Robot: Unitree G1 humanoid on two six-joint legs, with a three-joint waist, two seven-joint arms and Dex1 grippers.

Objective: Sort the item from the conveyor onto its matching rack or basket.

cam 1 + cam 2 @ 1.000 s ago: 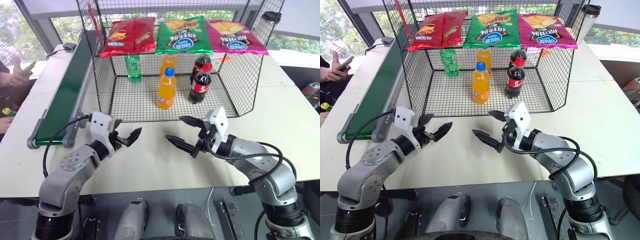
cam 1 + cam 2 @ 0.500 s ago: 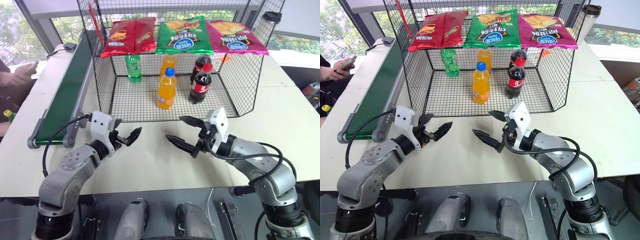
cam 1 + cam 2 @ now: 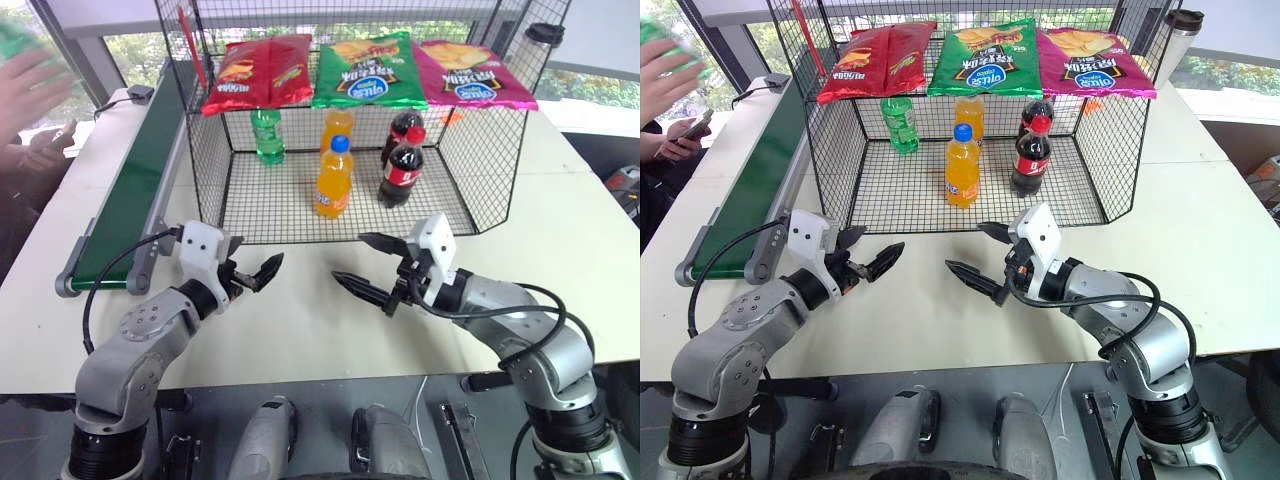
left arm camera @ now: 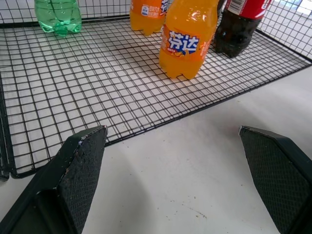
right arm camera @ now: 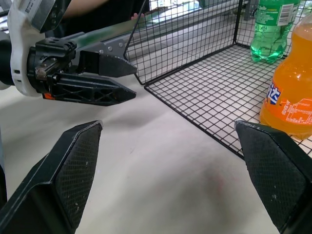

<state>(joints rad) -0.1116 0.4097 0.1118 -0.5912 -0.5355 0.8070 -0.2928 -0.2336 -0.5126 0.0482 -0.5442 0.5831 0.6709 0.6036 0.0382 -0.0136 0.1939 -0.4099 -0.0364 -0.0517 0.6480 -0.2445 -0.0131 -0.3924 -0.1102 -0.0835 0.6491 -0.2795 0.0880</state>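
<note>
Both claws idle above the bench, empty.
Left claw and right claw are spread before the wire basket; a person's raised hand holds a blurred green item beside the conveyor.

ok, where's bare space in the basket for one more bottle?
Basket floor: the front-left stretch is bare, bordered by the left mesh wall, the green bottle behind and the orange bottles to the right. The front-right corner past the cola bottles is bare too. Crowded at centre-back. The top rack is covered by chip bags.
</note>
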